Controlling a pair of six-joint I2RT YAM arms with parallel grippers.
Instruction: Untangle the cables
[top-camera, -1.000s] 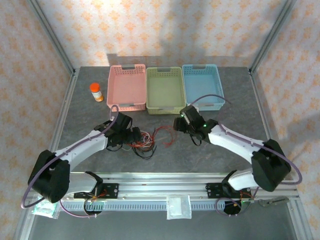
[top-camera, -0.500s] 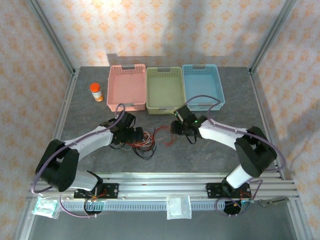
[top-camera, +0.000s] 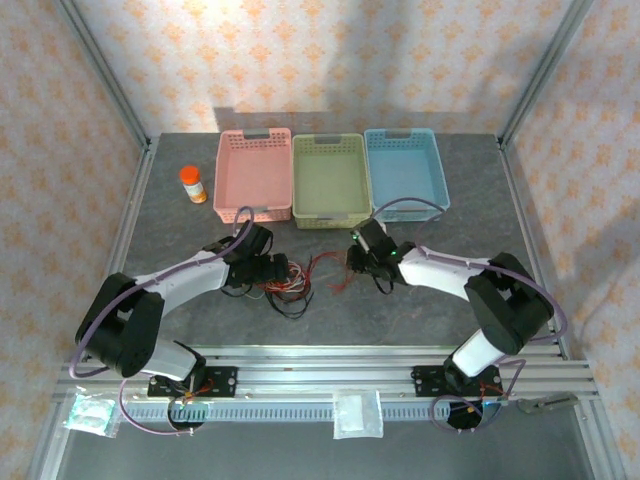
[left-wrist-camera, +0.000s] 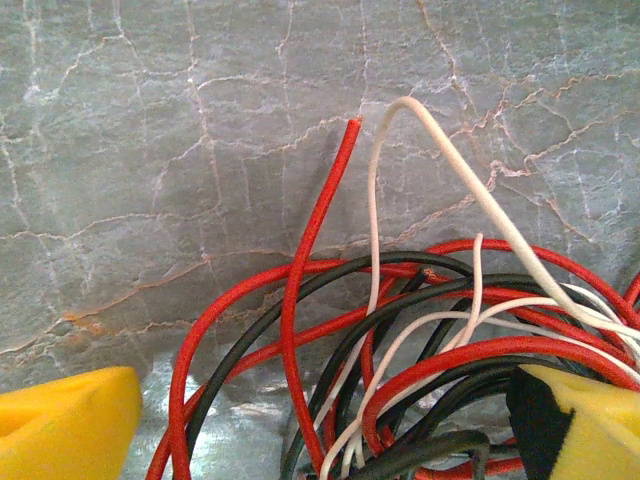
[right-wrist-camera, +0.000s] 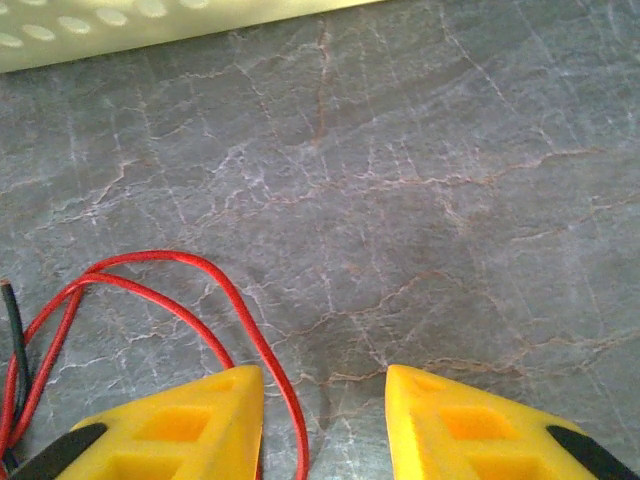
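Red, black and white cables (top-camera: 298, 279) lie in a loose tangle on the grey stone-look table (top-camera: 420, 310), in front of the green basket (top-camera: 330, 180) and between the two arms. And both arms have closed in since a second ago! The left gripper (top-camera: 272, 268) has slid rightward onto the tangle's left edge, its big black joint drawn in from the near left corner. The right gripper (top-camera: 358, 257) has crept left toward the red strands on its side, and its elbow has swung in from the far right. The tangle itself looks unmoved.

Now the close-ups. The left wrist view shows what the overhead cannot: yellow fingers (left-wrist-camera: 65, 420) set wide apart, straddling the heap, with a red cut end and a white loop lying on the table beyond them. Nothing pinched there. The right wrist view catches its yellow fingers (right-wrist-camera: 480, 425) with a clear gap, narrower than the left's. One red loop runs down into that gap, right against the inner edge of the finger on the picture's left. Not clamped. The basket's pale rim sits along that view's top edge.
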